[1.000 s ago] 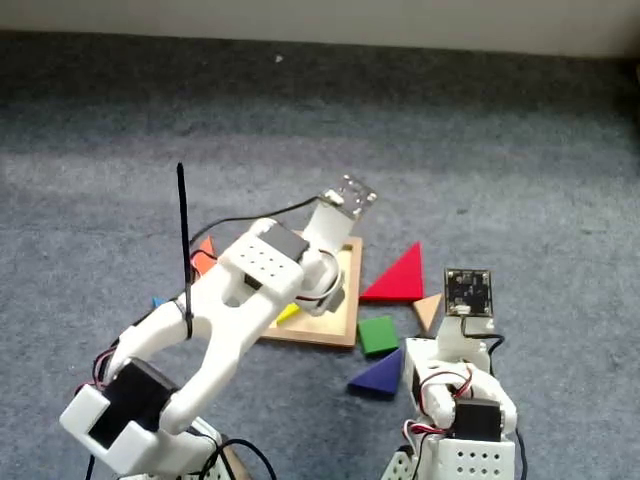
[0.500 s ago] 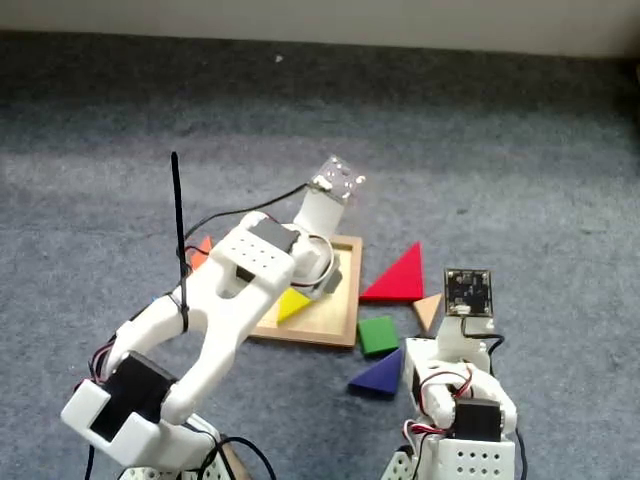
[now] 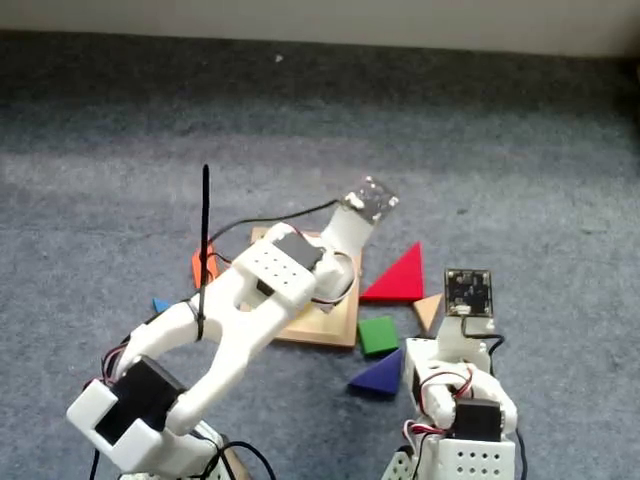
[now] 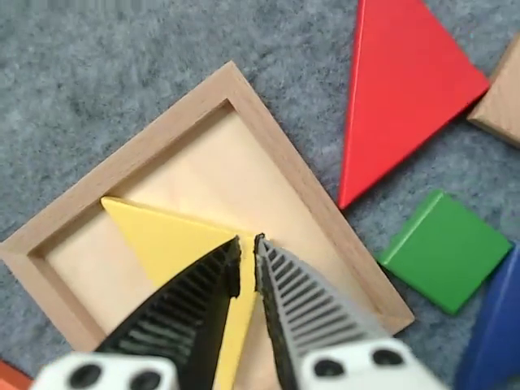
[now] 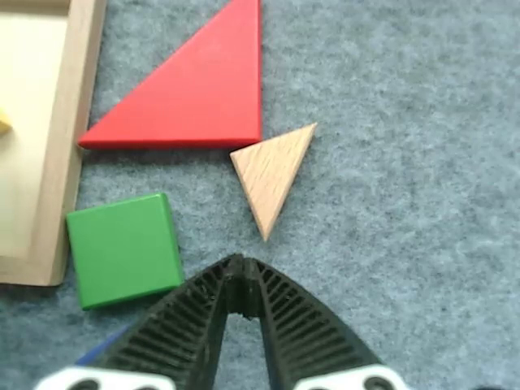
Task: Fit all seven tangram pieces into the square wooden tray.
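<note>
The square wooden tray (image 4: 276, 154) holds one yellow triangle (image 4: 162, 236) lying flat. My left gripper (image 4: 246, 248) hovers over that triangle's edge, slightly open and holding nothing. Beside the tray on the carpet lie a large red triangle (image 4: 398, 89), a green square (image 4: 443, 248), a blue piece (image 4: 496, 333) and a small plain-wood triangle (image 4: 504, 106). My right gripper (image 5: 240, 264) is shut and holds nothing, just short of the wood triangle (image 5: 272, 171) and beside the green square (image 5: 122, 248). From above, the left arm covers most of the tray (image 3: 330, 335).
An orange piece (image 3: 200, 265) and a small blue piece (image 3: 160, 304) lie on the carpet on the tray's far side from the right arm. A black cable tie (image 3: 205, 230) sticks up from the left arm. Grey carpet stretches open beyond the tray.
The left arm's wrist swung away from the right arm, then back toward it over the tray, now hiding the yellow triangle from above. The right arm has stayed still.
</note>
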Controlling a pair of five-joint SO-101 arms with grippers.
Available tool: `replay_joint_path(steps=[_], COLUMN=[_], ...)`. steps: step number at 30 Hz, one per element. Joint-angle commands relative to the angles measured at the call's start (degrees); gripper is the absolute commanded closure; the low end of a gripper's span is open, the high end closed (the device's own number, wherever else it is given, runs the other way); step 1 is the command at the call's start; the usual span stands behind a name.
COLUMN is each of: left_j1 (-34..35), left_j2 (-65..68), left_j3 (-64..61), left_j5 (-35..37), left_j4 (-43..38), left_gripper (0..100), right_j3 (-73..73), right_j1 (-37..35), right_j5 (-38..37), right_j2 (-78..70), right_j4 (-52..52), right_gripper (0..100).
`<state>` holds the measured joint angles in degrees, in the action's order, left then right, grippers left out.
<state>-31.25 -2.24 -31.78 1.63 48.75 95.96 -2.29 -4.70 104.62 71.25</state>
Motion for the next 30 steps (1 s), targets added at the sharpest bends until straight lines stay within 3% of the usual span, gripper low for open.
replay_joint_path(steps=[1,4,19,25,30], left_j1=[-0.84,-1.27,-3.38,-2.86,-1.1], left_j2=[-0.22,-0.22,2.59,12.35,15.08], left_j3=[-1.01,-3.91,-1.98,10.33,13.05], left_j5=[-0.53,-0.7,-0.7,-0.44,-0.44], left_j4=[-5.01,-8.09,-7.3,5.19,8.44], left_gripper=[95,95,95,95,99], right_j3=[8.57,8.57,8.57,8.57,8.57], right_j1=[0.57,0.57,0.57,0.57,0.57], right_j5=[-0.53,-0.53,-0.53,-0.53,-0.53], right_j2=[0.66,0.66,0.66,0.66,0.66], right_j4=[0.4,0.4,0.4,0.4,0.4], right_gripper=[98.9,98.9,98.9,98.9,98.9])
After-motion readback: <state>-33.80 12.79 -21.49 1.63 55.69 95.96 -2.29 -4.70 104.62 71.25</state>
